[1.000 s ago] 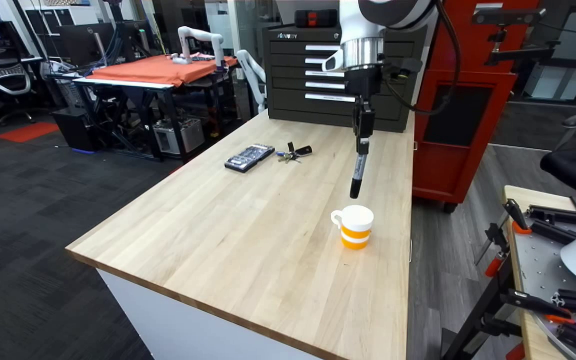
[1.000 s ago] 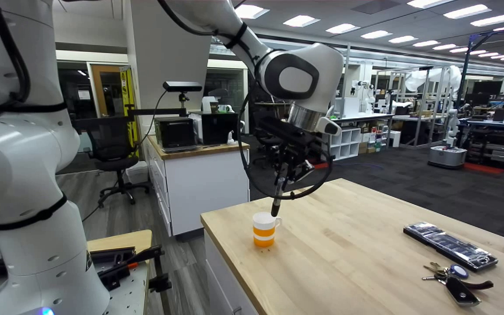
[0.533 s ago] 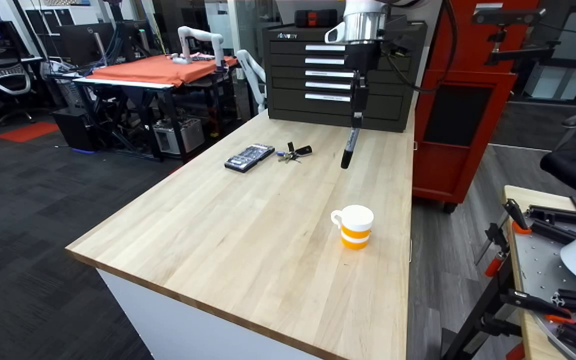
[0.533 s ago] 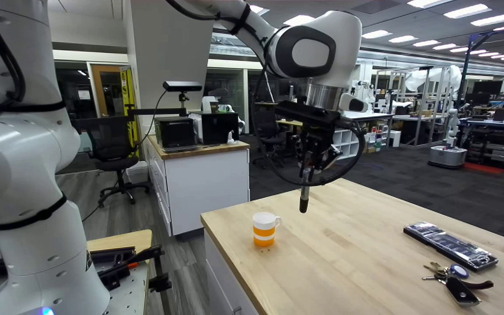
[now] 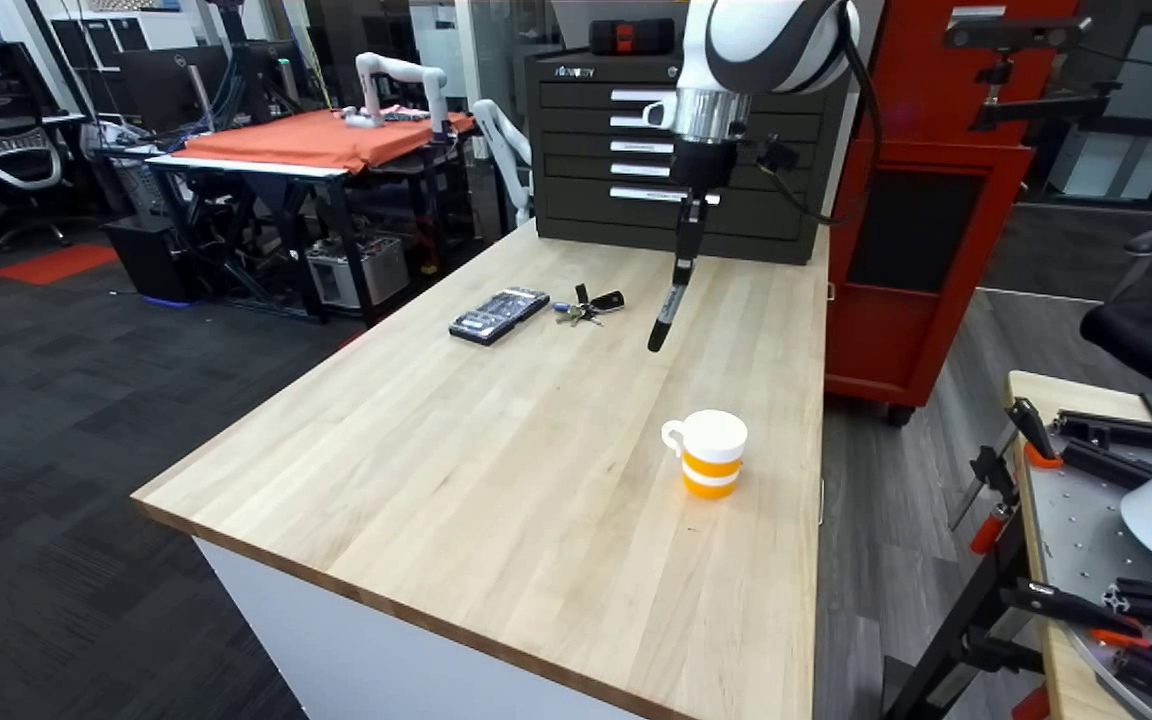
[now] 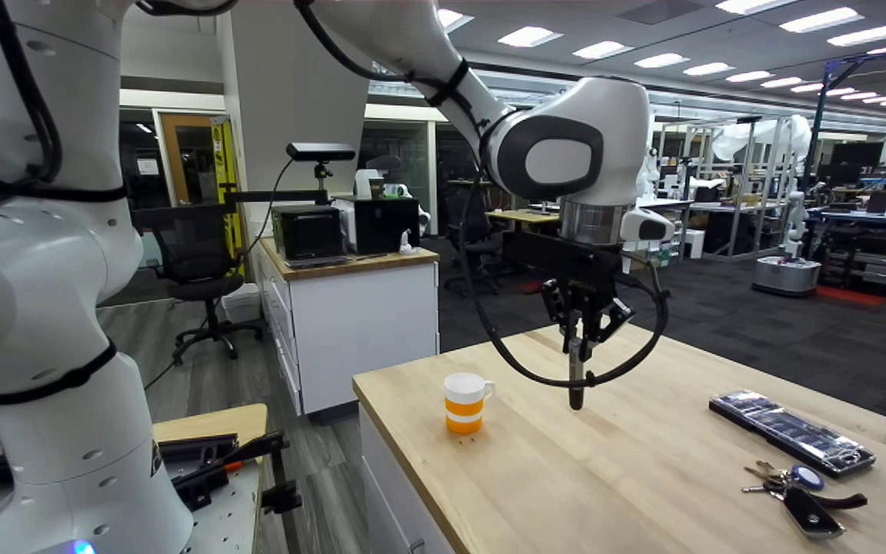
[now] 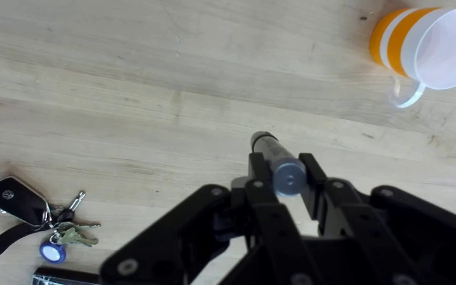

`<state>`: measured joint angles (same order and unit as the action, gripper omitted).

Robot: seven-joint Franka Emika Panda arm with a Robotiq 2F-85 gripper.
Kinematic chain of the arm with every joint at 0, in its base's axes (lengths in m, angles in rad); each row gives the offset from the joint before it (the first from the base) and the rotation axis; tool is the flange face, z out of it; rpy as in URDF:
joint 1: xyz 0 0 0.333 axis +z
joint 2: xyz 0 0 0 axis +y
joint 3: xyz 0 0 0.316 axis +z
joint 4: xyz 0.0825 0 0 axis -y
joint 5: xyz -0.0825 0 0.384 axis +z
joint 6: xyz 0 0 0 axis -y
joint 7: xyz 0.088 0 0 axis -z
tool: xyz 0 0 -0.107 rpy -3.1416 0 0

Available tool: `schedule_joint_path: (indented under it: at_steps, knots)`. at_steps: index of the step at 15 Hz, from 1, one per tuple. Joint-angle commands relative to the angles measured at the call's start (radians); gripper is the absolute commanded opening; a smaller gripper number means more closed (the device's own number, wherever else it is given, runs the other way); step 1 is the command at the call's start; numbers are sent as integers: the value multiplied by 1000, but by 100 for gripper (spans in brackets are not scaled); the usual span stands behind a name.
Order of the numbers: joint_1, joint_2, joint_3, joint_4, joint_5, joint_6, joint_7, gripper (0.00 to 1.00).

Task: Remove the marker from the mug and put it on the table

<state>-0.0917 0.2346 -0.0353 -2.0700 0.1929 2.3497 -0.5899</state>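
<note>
in an exterior view ceiling panels (image 6: pixel 821 18) glare upper right, case (image 6: pixel 789 431) glints lower right | in an exterior view top of mug (image 5: pixel 712 455) washes out | wrist view: hand (image 7: pixel 283 161) blurred, lower centre

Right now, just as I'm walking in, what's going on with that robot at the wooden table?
A robot arm is holding the marker between its fingers, dark end down, above the wooden table. The marker is out of the mug, which stands upright on the table, but it isn't set down yet. A bunch of keys and a flat case also lie there.
</note>
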Motion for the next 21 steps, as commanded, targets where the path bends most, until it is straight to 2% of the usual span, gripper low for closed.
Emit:
schedule_joint_path:
  at_steps: [1,9,10,11,13,18,20,21]
  knots:
    - [-34,44,32,-21,53,126,-22,6]
    - [-103,102,99,-123,136,293,-56,6]
    - [-111,102,107,-137,142,298,-58,26]
    - [-120,99,116,-149,151,299,-66,51]
    - [-129,90,126,-169,156,293,-71,53]
    - [-126,55,115,-217,126,266,-46,86]
    - [-118,40,101,-225,106,244,-18,97]
    - [-115,34,95,-225,98,227,-8,100]
